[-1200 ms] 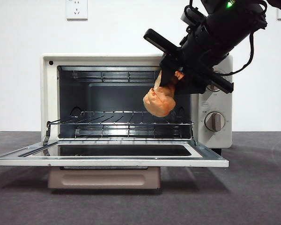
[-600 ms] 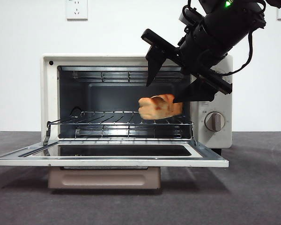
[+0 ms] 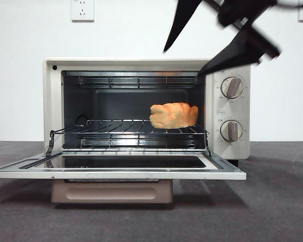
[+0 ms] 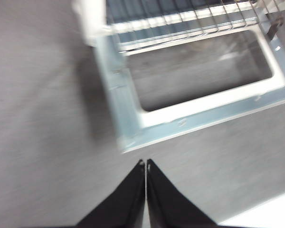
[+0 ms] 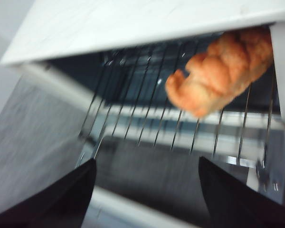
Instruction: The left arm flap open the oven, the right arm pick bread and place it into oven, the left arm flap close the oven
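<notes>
The bread [image 3: 173, 115], a small golden-orange lumpy loaf with a ridged top, is sitting on the wire rack [image 3: 126, 127] inside the cream-white boxy toaster oven [image 3: 54, 101], over toward the knob side of the cavity. It's lying flat on the bars, nothing gripping it, and in the right wrist view the same loaf [image 5: 223, 69] shows up close to the cavity's side wall.

The oven's dark-glass door [image 3: 116, 169] is flapped all the way down, lying roughly level out front just above the grey surface [image 3: 278, 201]. Its beige bar handle [image 3: 111, 191] hangs below the door's front edge. Two beige knobs [image 3: 232, 87] are stacked on the control panel beside the opening, both in plain sight.

The right gripper [image 3: 184, 63], black and pointed, is up above the oven's top corner on the knob side. Its jaws are spread wide apart with nothing between them, one tip over the oven roof and the other down by the upper corner of the opening. It's clear of the loaf.

The left gripper [image 4: 146, 164] is hanging over the bare surface just in front of a corner of the lowered door, not touching it. Its jaws are pressed together tip to tip, with nothing held. That view is pretty blurry.

A white wall socket [image 3: 82, 9] sits on the wall behind the oven.
</notes>
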You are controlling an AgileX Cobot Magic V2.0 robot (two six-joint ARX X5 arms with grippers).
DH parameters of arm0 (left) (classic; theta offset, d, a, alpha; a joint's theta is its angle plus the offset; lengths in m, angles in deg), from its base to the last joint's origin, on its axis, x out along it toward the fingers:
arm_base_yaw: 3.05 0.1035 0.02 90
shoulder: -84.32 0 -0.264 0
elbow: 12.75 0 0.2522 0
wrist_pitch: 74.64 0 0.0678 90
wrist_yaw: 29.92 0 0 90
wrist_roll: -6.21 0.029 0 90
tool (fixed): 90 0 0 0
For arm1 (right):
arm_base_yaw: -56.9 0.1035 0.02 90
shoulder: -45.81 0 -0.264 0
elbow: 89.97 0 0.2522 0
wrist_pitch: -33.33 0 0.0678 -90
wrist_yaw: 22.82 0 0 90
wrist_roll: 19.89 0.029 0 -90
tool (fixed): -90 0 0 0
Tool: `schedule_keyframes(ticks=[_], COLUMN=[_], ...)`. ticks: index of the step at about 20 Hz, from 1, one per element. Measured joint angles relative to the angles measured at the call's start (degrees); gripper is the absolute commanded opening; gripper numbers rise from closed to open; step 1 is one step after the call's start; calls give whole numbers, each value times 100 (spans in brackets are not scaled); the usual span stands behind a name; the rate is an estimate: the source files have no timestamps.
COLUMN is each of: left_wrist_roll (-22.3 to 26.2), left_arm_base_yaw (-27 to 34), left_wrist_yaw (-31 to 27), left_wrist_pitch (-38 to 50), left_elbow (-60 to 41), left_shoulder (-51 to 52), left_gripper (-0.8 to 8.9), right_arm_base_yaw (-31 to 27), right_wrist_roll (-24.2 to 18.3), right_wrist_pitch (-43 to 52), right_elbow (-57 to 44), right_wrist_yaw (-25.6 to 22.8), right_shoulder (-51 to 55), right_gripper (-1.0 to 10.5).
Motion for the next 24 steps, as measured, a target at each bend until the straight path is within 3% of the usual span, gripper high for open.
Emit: schedule_keyframes(ticks=[4, 10, 17, 21, 24], left_wrist_roll=[125, 210, 33, -227, -354], left_arm_base_yaw=[1200, 2728, 2892, 2870, 2865], left_wrist_yaw=[1591, 2490, 2562, 2979, 3250], left_wrist_pitch=[876, 1532, 2347, 3086, 3165], left_elbow=[0, -131, -1207, -1908, -2284], left_shoulder=[-1117, -2315, -3115, -3117, -3117], left_gripper=[7, 7, 7, 7, 7], right_arm_base_yaw=[-15, -15, -15, -15, -15], right_wrist_roll=[-455, -1005, -1222, -1233, -1233], right_wrist_pitch=[-1292, -2894, -3121, -3097, -3095], right_elbow=[0, 0, 35, 44, 55], right_wrist_yaw=[328, 334, 210, 76, 2], right_shoulder=[1325, 3038, 3939, 3941, 3941], right_gripper=[341, 341, 341, 341, 341])
